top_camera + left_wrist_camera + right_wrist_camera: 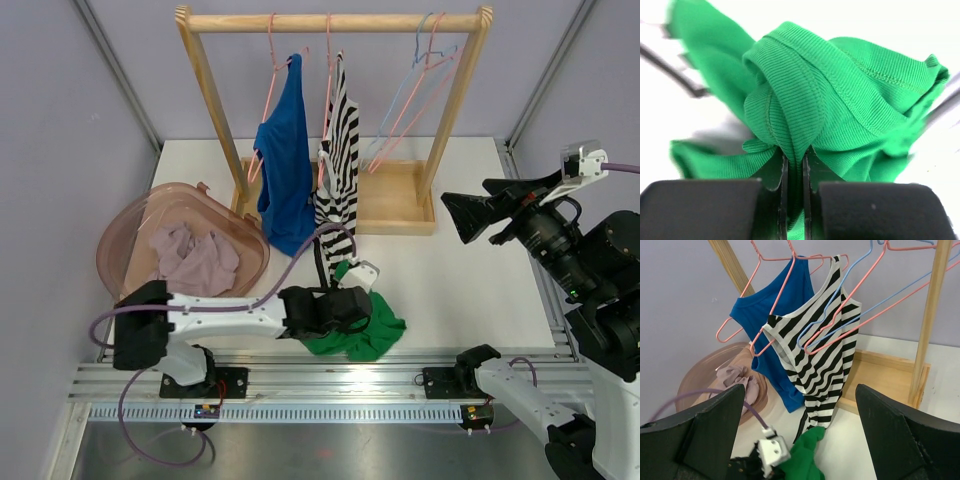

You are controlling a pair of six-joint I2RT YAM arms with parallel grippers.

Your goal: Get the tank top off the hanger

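Note:
A green tank top [377, 333] lies crumpled on the white table near the front edge, off any hanger. My left gripper [366, 311] is shut on a fold of it; the left wrist view shows the ribbed green cloth [840, 100] pinched between the fingertips of that gripper [794, 161]. It also shows in the right wrist view [805, 457]. A blue tank top [285, 170] and a black-and-white striped top [340, 160] hang on pink hangers on the wooden rack [330, 20]. My right gripper [457, 215] is open and empty, raised at the right, facing the rack.
A pink basket [125, 235] holding a mauve cloth [195, 260] stands at the left. Empty blue and pink hangers [420, 80] hang at the rack's right end. The rack's wooden base [395, 205] sits behind the green top.

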